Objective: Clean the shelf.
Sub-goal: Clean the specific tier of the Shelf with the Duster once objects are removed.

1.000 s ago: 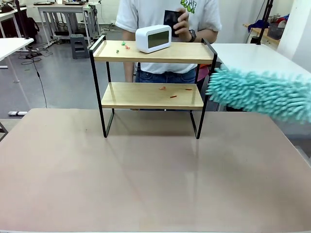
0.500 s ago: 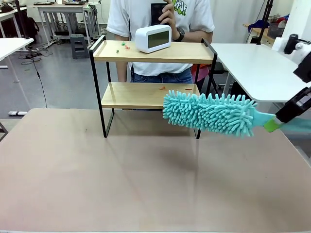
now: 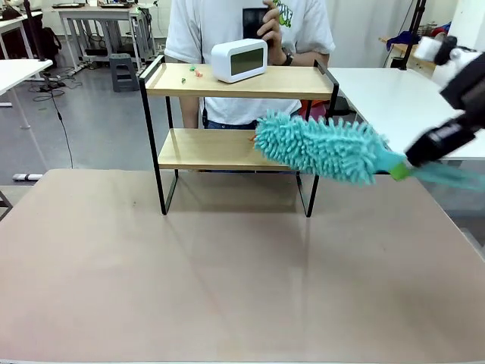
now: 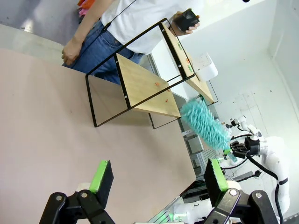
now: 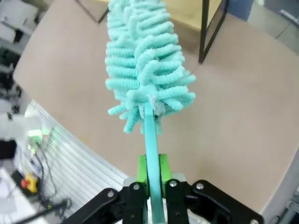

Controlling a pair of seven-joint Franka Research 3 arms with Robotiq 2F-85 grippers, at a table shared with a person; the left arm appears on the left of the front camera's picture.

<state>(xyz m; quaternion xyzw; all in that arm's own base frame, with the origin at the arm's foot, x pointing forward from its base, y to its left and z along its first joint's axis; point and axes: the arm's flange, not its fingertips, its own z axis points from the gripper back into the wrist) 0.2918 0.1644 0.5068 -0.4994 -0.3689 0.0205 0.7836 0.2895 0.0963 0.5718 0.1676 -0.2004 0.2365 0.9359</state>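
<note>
- The table [image 3: 227,288] is the biggest thing I see from the front camera. Its tan top is bare toward 6 o'clock.
- The shelf [image 3: 250,82] stands at the table's 12 o'clock edge, upright on its four thin black legs. I judge it to be light and stiff, with smooth boards, so a hard sideways sweep could make it slide or tip. If it needs steadying, I would take hold of the top frame rail at its 9 o'clock end.
- The duster [image 3: 322,148] comes in from 3 o'clock, and its soft teal head lies over the 3 o'clock half of the lower board. I cannot tell whether it touches the wood.
- The clock [image 3: 239,61] sits loose on the upper board near the middle, so a careless pass could knock it off.
- My right gripper [image 5: 150,170] is clamped on the duster's thin handle.
- My left gripper [image 4: 159,176] is spread wide and empty, hanging well away from the shelf toward 7 o'clock.
- Small scraps [image 3: 195,71] lie at 9 o'clock of the clock. They look light enough to flick off.
</note>
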